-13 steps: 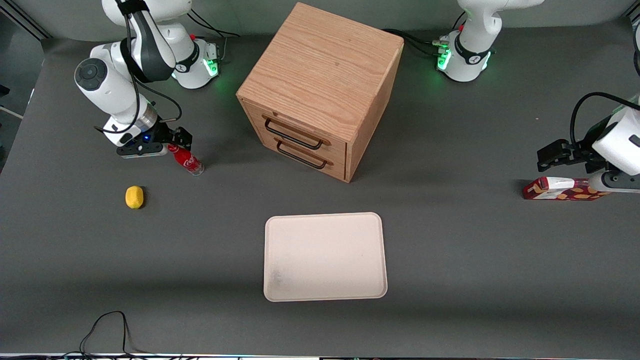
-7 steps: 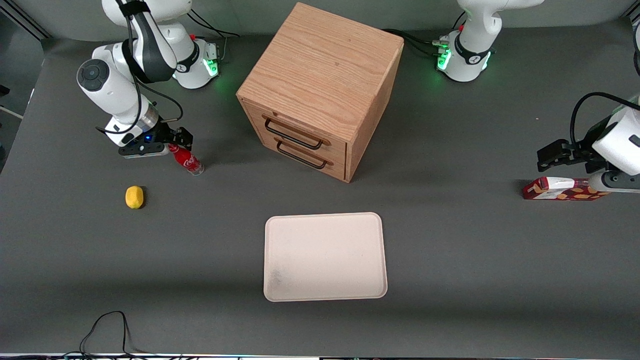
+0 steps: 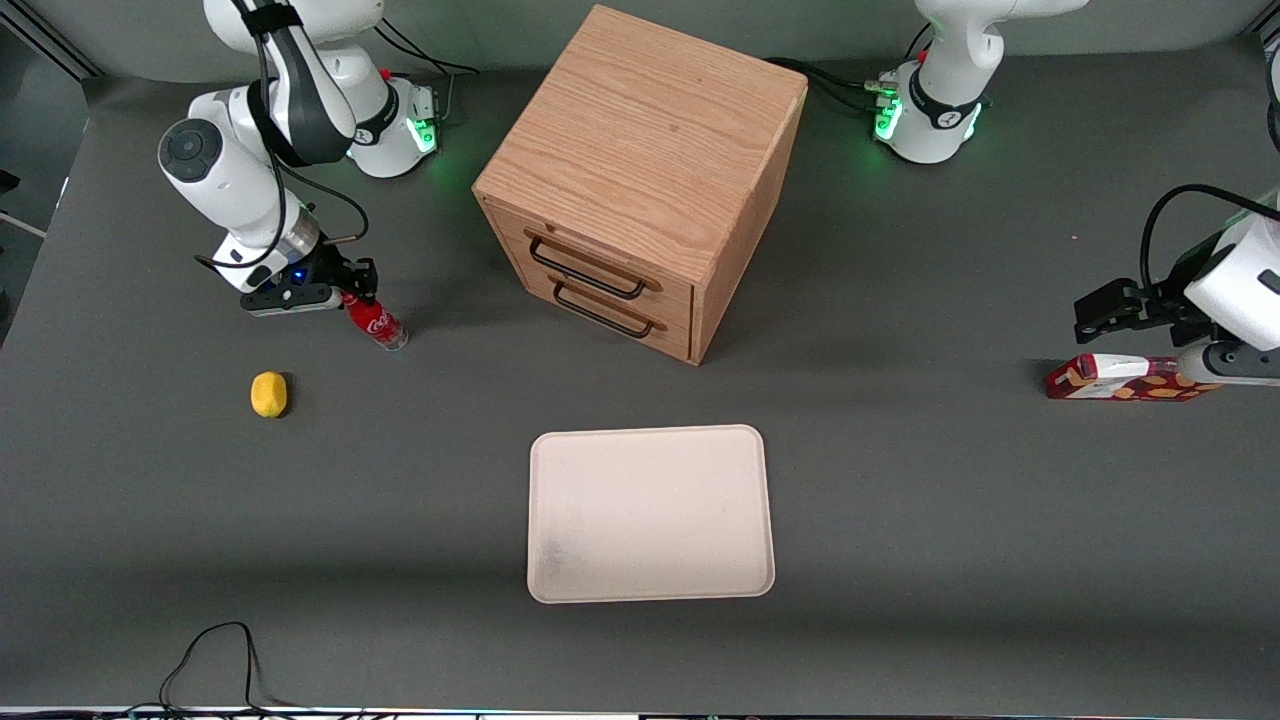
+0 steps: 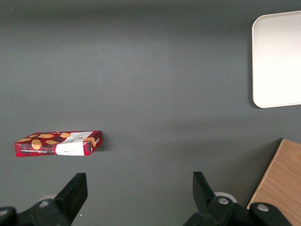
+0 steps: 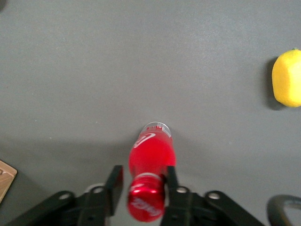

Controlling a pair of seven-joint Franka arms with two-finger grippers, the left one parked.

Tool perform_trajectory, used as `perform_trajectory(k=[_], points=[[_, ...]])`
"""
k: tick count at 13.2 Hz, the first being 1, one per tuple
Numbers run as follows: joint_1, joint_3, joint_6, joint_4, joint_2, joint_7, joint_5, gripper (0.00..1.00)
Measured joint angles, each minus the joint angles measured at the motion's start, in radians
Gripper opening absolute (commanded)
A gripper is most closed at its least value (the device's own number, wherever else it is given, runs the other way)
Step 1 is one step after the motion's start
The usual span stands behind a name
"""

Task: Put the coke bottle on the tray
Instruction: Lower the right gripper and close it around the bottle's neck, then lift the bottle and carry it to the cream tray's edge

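Note:
The coke bottle (image 3: 375,322) stands upright on the grey table at the working arm's end, with a red cap, a red label and a clear base. My right gripper (image 3: 352,292) is above it, with its fingers on either side of the cap. In the right wrist view the bottle (image 5: 151,157) has its cap between the fingers of the gripper (image 5: 143,174). One finger touches the cap and a gap shows at the other, so the gripper is open. The cream-white tray (image 3: 650,515) lies flat, nearer the front camera and toward the table's middle. It also shows in the left wrist view (image 4: 277,56).
A yellow lemon (image 3: 268,393) lies nearer the camera than the bottle and also shows in the right wrist view (image 5: 288,77). A wooden two-drawer cabinet (image 3: 640,150) stands mid-table. A red patterned carton (image 3: 1120,378) lies at the parked arm's end. A black cable (image 3: 215,650) loops at the front edge.
My right gripper has come down slightly around the bottle's cap while the arm's elbow shifted. The bottle has stayed in place.

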Motion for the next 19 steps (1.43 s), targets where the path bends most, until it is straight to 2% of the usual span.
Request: perform_trajectory(k=[9,14,17,19], points=[[-0.001,-0.003,-0.04,0.033,0.0,0.0,-0.001,0.0],[-0.007,-0.008,-0.331,0.274,-0.002,0.0,-0.001,0.0],[-0.015,-0.012,-0.585,0.522,0.039,0.0,-0.001,0.0],[-0.023,-0.012,-0.734,0.727,0.123,0.0,-0.001,0.0]])
